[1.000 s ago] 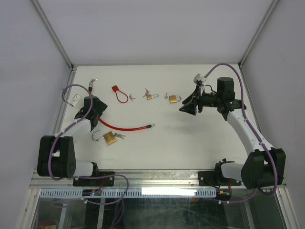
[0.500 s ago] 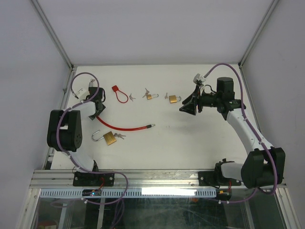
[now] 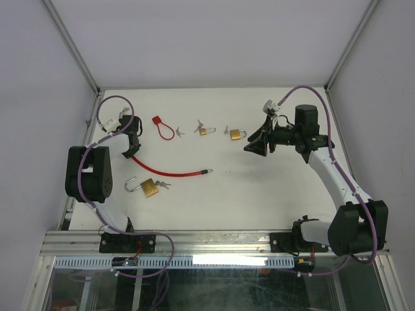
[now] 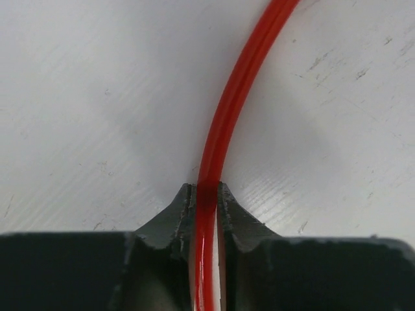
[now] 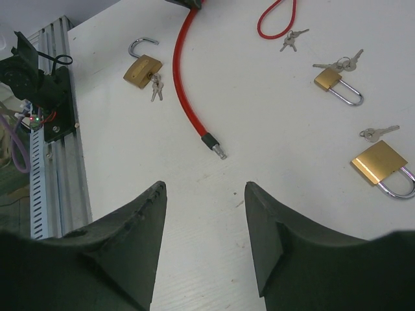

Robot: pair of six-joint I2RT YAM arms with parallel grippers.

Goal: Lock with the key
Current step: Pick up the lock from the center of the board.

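Note:
A brass padlock (image 3: pixel 149 188) lies with its shackle open at the left front, its keys (image 3: pixel 163 185) beside it; in the right wrist view the padlock (image 5: pixel 141 70) and keys (image 5: pixel 156 87) show at upper left. A long red cable (image 3: pixel 172 172) curves across the table to a metal tip (image 3: pixel 206 171). My left gripper (image 3: pixel 131 150) is at the cable's left end, and the left wrist view shows my left gripper (image 4: pixel 206 188) shut on the red cable (image 4: pixel 240 84). My right gripper (image 3: pixel 254 148) hangs open above the table's right half, and my right gripper (image 5: pixel 204 188) holds nothing.
A small brass padlock (image 3: pixel 203 130) with keys and a larger shut brass padlock (image 3: pixel 237 135) with a key (image 3: pixel 227 129) lie at the back middle. A red tag with a thin red loop (image 3: pixel 162 128) sits at the back left. White walls enclose the table.
The left arm has swung back, and its gripper has closed from wide open onto the red cable. The right arm has not moved.

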